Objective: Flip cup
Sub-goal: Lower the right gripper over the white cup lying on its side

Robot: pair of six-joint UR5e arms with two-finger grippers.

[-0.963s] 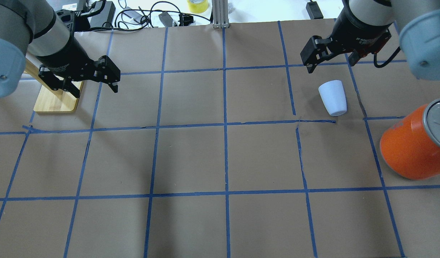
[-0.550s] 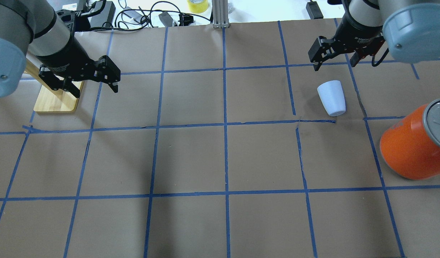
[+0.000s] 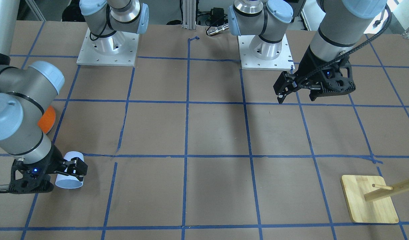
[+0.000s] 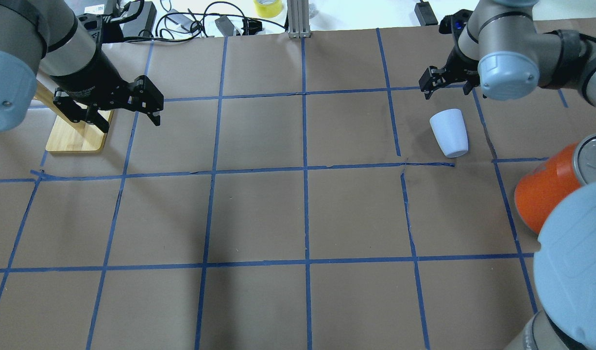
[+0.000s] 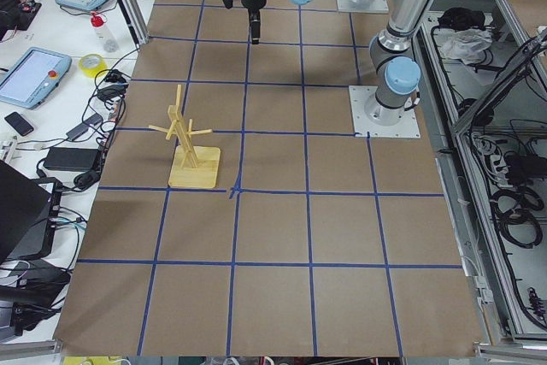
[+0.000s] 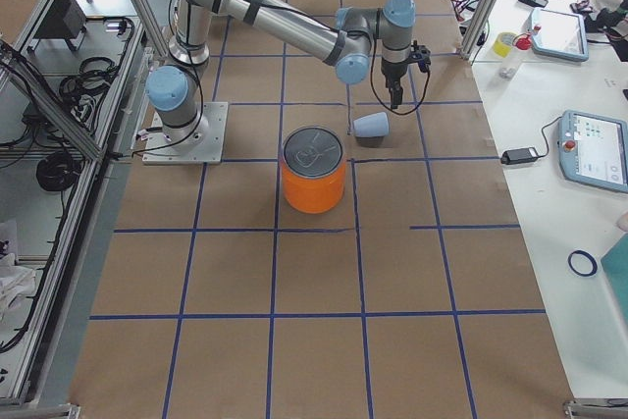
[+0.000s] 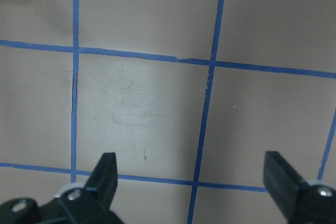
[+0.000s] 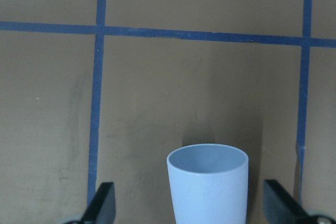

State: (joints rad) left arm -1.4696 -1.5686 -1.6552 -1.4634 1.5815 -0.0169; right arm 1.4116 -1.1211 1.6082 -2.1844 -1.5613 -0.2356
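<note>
The cup (image 4: 449, 132) is a pale blue-white tumbler lying on its side on the brown paper. Its mouth points away from the robot's base. It also shows in the front-facing view (image 3: 70, 176), the right side view (image 6: 373, 126) and the right wrist view (image 8: 207, 190). My right gripper (image 4: 446, 88) is open and empty, just beyond the cup's mouth. In the right wrist view (image 8: 191, 205) the cup lies between its fingers without touching them. My left gripper (image 4: 127, 119) is open and empty, far to the left (image 3: 296, 98), over bare paper (image 7: 191, 182).
A large orange can (image 4: 545, 199) with a silver lid stands right of the cup (image 6: 314, 174). A wooden peg stand (image 4: 76, 136) (image 3: 369, 200) is beside my left gripper. Cables and a yellow tape roll (image 4: 267, 7) lie past the table's far edge.
My right gripper has moved farther from the robot, to just past the cup's mouth, and looks smaller. Its elbow has swung into the overhead view's lower right. The cup and left arm have not moved.
</note>
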